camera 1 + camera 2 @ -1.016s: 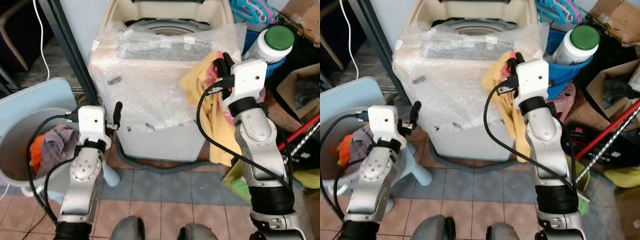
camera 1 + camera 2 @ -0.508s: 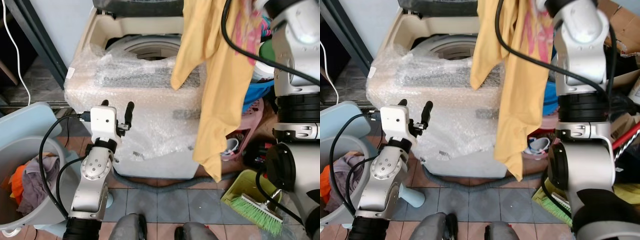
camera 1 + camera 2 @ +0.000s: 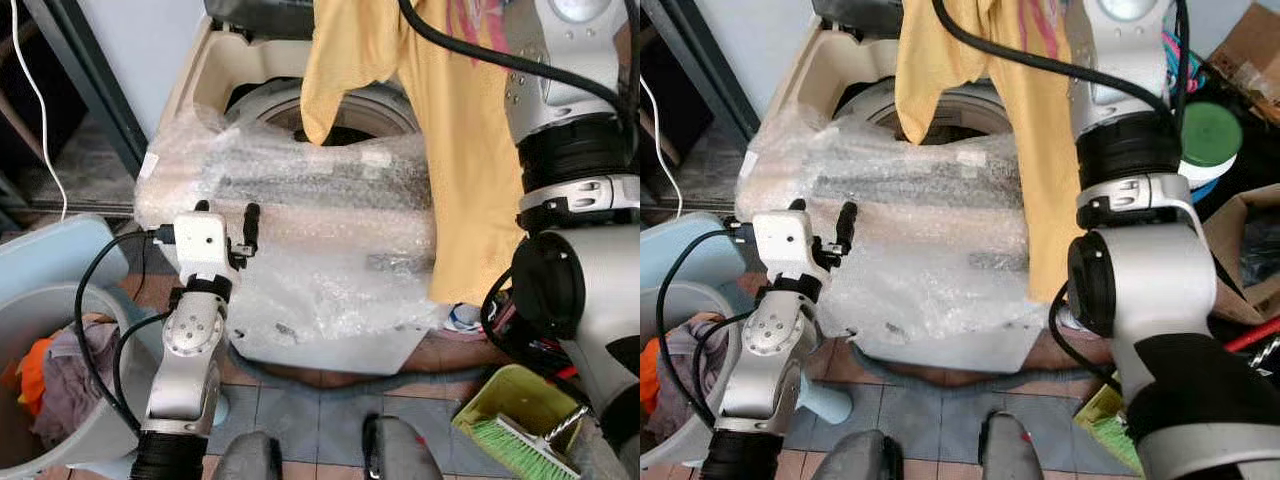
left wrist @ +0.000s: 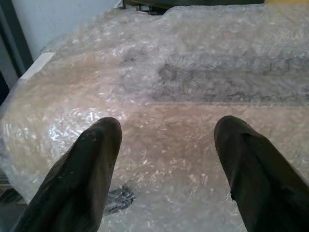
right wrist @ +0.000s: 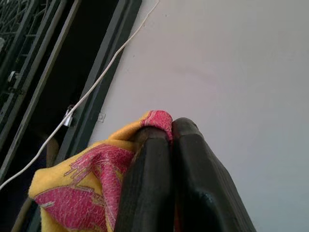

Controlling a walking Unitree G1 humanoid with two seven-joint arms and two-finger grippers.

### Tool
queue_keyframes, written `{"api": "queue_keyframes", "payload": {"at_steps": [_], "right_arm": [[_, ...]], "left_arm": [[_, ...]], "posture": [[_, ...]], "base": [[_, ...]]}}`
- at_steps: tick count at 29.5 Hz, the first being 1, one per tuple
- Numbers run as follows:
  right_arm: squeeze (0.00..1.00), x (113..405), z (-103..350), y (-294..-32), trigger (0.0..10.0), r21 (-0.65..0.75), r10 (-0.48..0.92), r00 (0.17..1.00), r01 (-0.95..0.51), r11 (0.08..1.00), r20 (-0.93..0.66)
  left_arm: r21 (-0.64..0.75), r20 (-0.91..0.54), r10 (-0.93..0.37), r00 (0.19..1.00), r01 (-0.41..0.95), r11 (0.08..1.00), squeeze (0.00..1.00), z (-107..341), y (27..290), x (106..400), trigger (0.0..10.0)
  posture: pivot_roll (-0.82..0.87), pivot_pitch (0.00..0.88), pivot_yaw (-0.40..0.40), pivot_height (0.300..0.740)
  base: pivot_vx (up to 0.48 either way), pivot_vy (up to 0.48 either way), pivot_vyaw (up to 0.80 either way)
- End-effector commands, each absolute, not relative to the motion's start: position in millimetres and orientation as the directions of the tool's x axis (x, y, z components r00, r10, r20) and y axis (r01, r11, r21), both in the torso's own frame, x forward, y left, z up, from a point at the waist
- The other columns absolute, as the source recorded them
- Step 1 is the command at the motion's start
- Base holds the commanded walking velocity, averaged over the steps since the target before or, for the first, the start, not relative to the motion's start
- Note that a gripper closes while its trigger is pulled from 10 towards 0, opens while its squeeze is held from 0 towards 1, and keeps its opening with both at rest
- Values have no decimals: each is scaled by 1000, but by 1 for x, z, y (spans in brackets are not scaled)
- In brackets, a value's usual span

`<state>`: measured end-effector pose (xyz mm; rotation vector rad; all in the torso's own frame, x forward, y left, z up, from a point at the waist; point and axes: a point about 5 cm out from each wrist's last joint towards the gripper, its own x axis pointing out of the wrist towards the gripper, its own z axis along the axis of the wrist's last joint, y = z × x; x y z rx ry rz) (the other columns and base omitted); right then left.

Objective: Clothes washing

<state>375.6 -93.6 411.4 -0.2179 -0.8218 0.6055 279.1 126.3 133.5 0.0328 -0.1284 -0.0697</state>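
Note:
A yellow garment (image 3: pixel 460 150) with a pink print hangs from my raised right arm. It drapes over the open drum (image 3: pixel 340 110) and the right side of the top-loading washing machine (image 3: pixel 330 270), which is wrapped in bubble wrap. In the right wrist view my right gripper (image 5: pixel 170 126) is shut on a fold of the yellow garment (image 5: pixel 87 179), against a pale wall. My left gripper (image 3: pixel 226 212) is open and holds nothing, close to the washer's front left top edge. The left wrist view has its fingers (image 4: pixel 87 164) spread over the bubble wrap.
A grey laundry tub (image 3: pixel 95 435) with orange and grey-purple clothes (image 3: pixel 60 385) stands on a light blue chair at my left. A green brush in a yellow-green dustpan (image 3: pixel 520 440) lies at the lower right. A green-lidded bottle (image 3: pixel 1212 135) and a cardboard box (image 3: pixel 1250 230) crowd the right side.
My right arm has lifted the yellow garment from the washer's right side to high over the drum. The view has shifted closer to the washer. The left gripper stays open.

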Motion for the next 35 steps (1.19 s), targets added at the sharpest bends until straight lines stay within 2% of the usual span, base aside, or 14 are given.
{"api": "queue_keyframes", "payload": {"at_steps": [1, 6, 8, 13, 15, 23, 31, 35], "right_arm": [[0, 376, 398, -72, 10000, -426, 673, 496, -527, 735, 548], [0, 383, 333, -60, 10000, -427, 796, 500, -672, 606, 343], [0, 384, 325, -61, 10000, -426, 795, 508, -671, 607, 332], [0, 389, 320, -67, 10000, -384, 767, 551, -664, 641, 328], [0, 394, 320, -75, 10000, -346, 701, 617, -610, 713, 357], [0, 395, 317, -83, 10000, -314, 666, 647, -588, 746, 371], [0, 395, 309, -89, 10000, -273, 615, 688, -552, 788, 385], [0, 402, 303, -89, 10000, -288, 641, 710, -574, 767, 292]], "left_arm": [[57, 110, -59, 992, 53, 997, 0, 130, 130, 278, 10000], [52, 108, -70, 992, 64, 997, 0, 129, 126, 278, 10000], [52, 107, -71, 992, 65, 997, 0, 129, 125, 277, 10000], [53, 103, -75, 992, 70, 996, 0, 127, 124, 276, 10000], [49, 107, -81, 991, 76, 996, 0, 128, 124, 276, 10000], [70, 121, -92, 988, 84, 994, 0, 129, 128, 274, 10000], [71, 124, -95, 988, 87, 994, 0, 130, 130, 274, 10000], [60, 137, -90, 986, 83, 995, 0, 132, 129, 272, 10000]], "posture": [[-22, 112, 1, 740], [-24, 117, -3, 740], [-25, 117, -5, 740], [-23, 116, -6, 740], [-21, 115, -6, 740], [-14, 118, 0, 740], [-4, 113, 0, 740], [16, 111, -16, 740]], "base": [[0, 0, 0], [0, 0, 0], [0, 0, 0], [0, 0, 0], [0, 0, 0], [0, 0, 0], [363, 0, 0], [355, 0, 0]]}}
